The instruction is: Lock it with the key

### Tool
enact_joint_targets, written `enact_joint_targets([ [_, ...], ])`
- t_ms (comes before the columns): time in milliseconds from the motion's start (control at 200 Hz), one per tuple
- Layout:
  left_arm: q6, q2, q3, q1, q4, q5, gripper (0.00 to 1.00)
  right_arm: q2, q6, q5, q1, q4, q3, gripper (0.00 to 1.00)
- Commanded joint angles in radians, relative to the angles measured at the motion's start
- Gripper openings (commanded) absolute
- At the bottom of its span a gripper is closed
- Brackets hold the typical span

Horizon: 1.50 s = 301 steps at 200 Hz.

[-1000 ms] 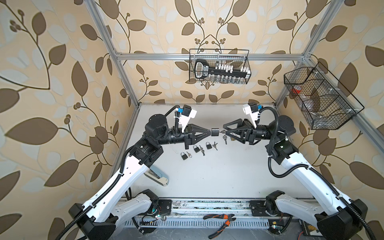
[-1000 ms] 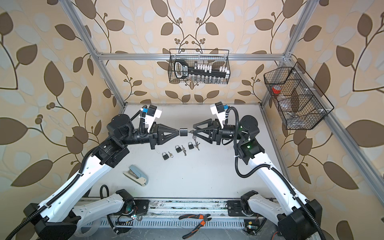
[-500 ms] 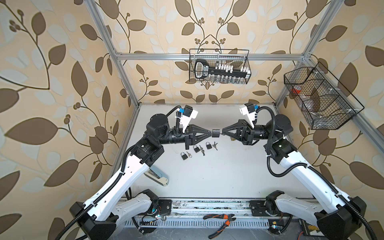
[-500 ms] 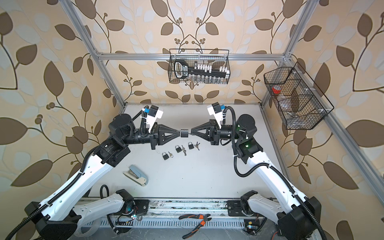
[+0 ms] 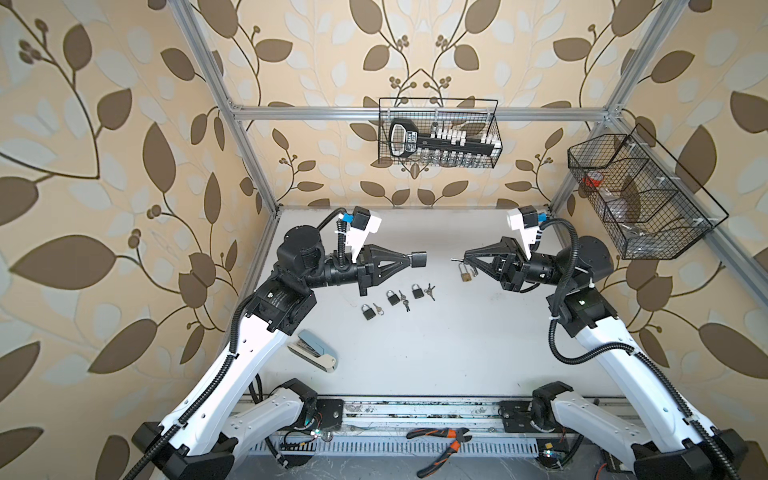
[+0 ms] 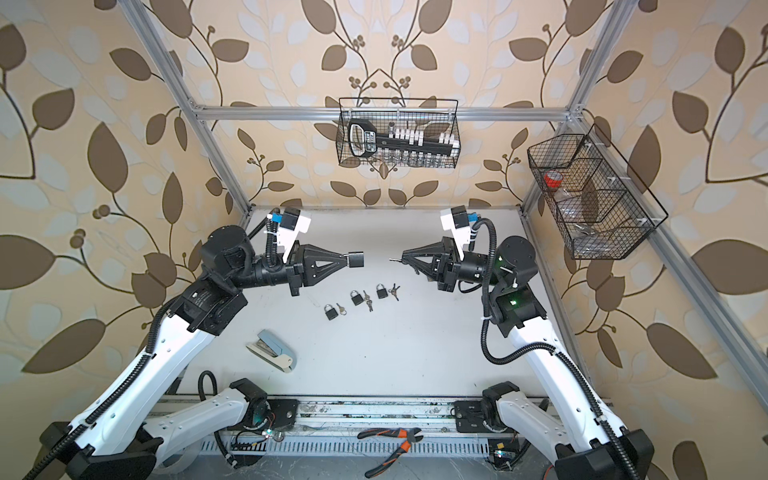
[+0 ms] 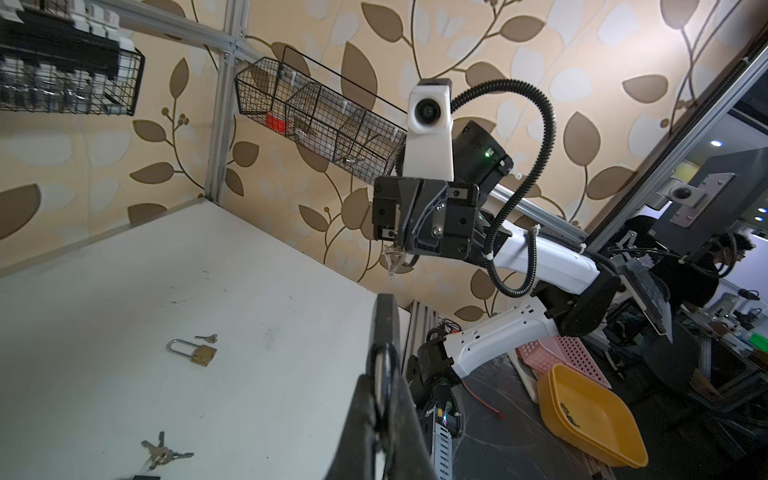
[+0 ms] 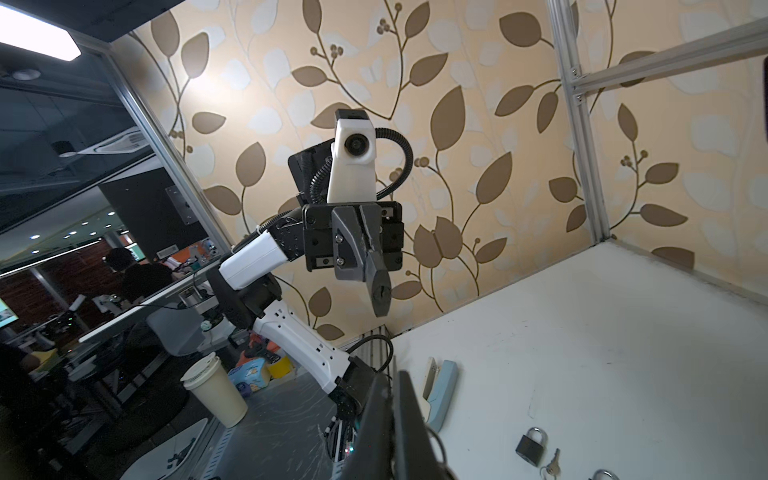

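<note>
Separation since ~1 s ago: back then tools tip to tip over mid-desk, right jaws part open at the lock; now well apart, both sets of jaws closed. Firm clamp of left tool on black padlock, held in the air above desk, bottom end facing the other arm. Pinch of right tool on key, blade sticking out toward padlock, clear gap betw. the two. Prob. meaning: key drawn out of keyhole, so either turn already made and this lock done, or re-insertion due. No way to settle which from these views.

Hard to read: shackle only partly seen betw. left fingers in left wrist view; seated or popped, can't tell. Key tiny in both top views; in left wrist view a small blurred bunch dangling under right tool, count unclear. Keyhole visible in right wrist view, dark, empty as far as can be told. Own fingers cut off at frame edge in both wrist views.

Elsewhere on desk, untouched-looking: brass padlock w/ loose key beside it, under right tool; three small black padlocks w/ keys in a row near middle; stapler toward front left.
</note>
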Motion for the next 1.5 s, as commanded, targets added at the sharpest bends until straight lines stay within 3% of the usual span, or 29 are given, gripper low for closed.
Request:
enact_joint_targets([
  [0, 0.074, -0.005, 0.052, 0.005, -0.062, 0.027, 0.00, -0.037, -0.177, 0.135, -0.005, -0.196, -0.026, 0.00],
  [155, 0.157, 0.041, 0.079, 0.005, -0.211, -0.024, 0.00, -0.103, -0.279, 0.474, -0.004, -0.334, -0.124, 0.00],
  [365, 0.201, 0.151, 0.097, 0.003, -0.334, -0.063, 0.00, -0.153, -0.233, 0.671, -0.022, -0.351, -0.285, 0.00],
  [580, 0.285, 0.423, 0.201, -0.013, -0.478, -0.065, 0.00, -0.140, -0.146, 0.700, -0.069, -0.326, -0.414, 0.00],
  [775, 0.394, 0.739, 0.396, -0.075, -0.615, -0.121, 0.00, -0.197, -0.132, 0.710, -0.076, -0.305, -0.488, 0.00],
  [1020, 0.543, 1.113, 0.717, -0.112, -0.833, -0.094, 0.00, -0.311, -0.165, 0.838, -0.080, -0.404, -0.513, 0.00],
  [1340, 0.675, 1.467, 1.180, -0.112, -1.105, -0.116, 0.00, -0.357, -0.195, 0.799, -0.080, -0.481, -0.527, 0.00],
  [1499, 0.680, 1.536, 1.229, -0.103, -1.096, -0.136, 0.00, -0.340, -0.201, 0.769, -0.080, -0.488, -0.512, 0.00],
])
